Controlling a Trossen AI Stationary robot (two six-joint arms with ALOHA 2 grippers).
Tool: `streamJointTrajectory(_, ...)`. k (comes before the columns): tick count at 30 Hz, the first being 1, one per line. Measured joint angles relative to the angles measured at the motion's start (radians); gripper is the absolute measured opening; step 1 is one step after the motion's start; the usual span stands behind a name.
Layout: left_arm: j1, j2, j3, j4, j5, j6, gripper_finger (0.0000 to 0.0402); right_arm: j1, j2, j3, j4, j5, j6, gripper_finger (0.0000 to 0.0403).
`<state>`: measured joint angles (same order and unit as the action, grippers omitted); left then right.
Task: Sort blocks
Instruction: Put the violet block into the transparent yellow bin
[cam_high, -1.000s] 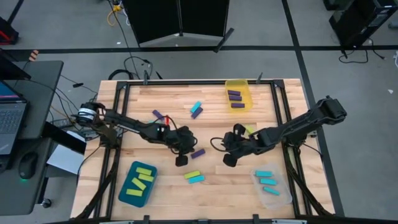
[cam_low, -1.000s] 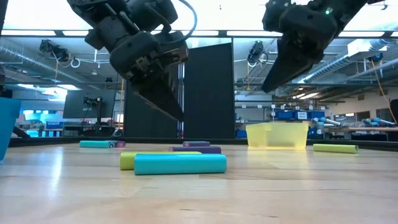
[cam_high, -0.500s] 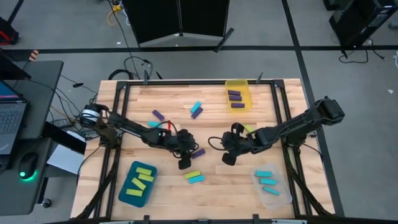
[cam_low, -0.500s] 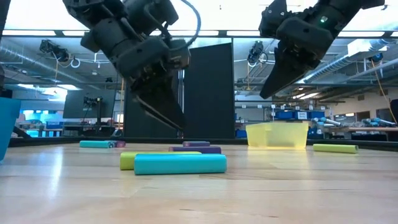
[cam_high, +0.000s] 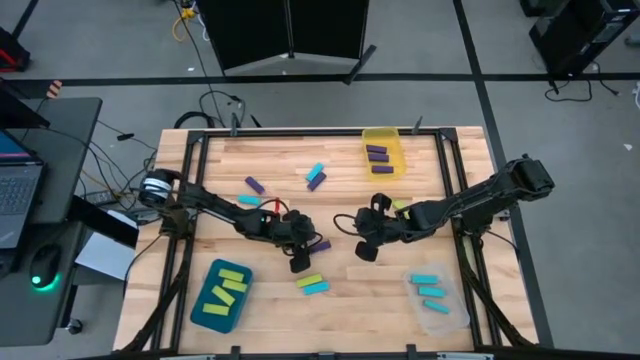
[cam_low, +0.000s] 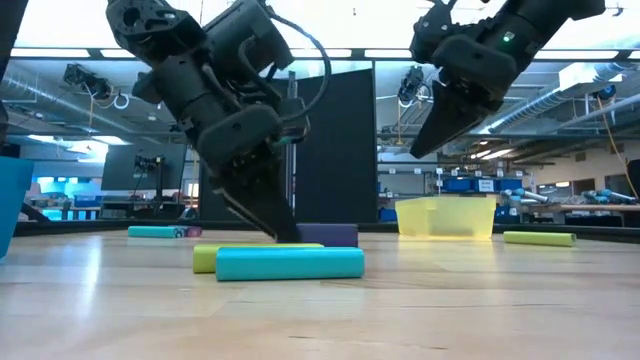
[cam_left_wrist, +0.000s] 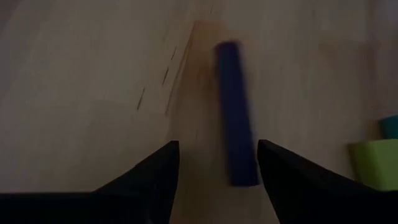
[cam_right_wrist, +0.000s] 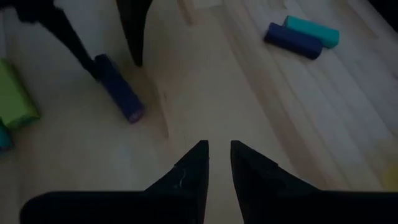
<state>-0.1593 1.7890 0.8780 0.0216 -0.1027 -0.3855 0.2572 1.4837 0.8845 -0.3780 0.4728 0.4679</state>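
1 purple block (cam_left_wrist: 236, 112) | between open left jaws | on table (cam_high: 350, 290)

1. My grippers: two, the left gripper (cam_high: 299, 259) and the right gripper (cam_high: 365, 250).
2. Bins: three, the yellow bin (cam_high: 383, 131), the teal bin (cam_high: 203, 316) and the clear bin (cam_high: 456, 322).
3. Purple blocks (cam_high: 254, 185): about six.
4. Lime green blocks (cam_high: 308, 281): about six.
5. Cyan blocks (cam_high: 316, 288): six.

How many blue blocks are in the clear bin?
3, lying side by side in the clear bin at the table's right front corner: one, one, one. None looks hidden.
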Motion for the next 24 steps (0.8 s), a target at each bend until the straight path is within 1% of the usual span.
streamJointTrajectory(6, 0.000, 0.016, 0.000, 0.025, -0.003, 0.015, 0.0225, -0.018, 0.000, 0.000, 0.030, -0.001, -0.014, 0.0082)
streamJointTrajectory(11, 0.000, 0.020, 0.000, 0.027, -0.016, 0.077, 0.0218, -0.021, 0.000, 0.000, 0.048, -0.003, -0.033, 0.0084)
streamJointTrajectory(15, -0.004, 0.027, 0.000, 0.021, -0.022, 0.132, 0.0186, -0.021, 0.000, 0.000, 0.048, -0.003, -0.046, 0.0081)
streamJointTrajectory(21, -0.006, 0.033, 0.002, 0.018, -0.030, 0.198, 0.0106, -0.021, 0.000, 0.000, 0.052, -0.024, -0.064, 0.0076)
streamJointTrajectory(24, -0.006, 0.033, 0.002, 0.019, -0.029, 0.223, 0.0103, -0.021, 0.000, 0.000, 0.061, -0.050, -0.060, 0.0075)
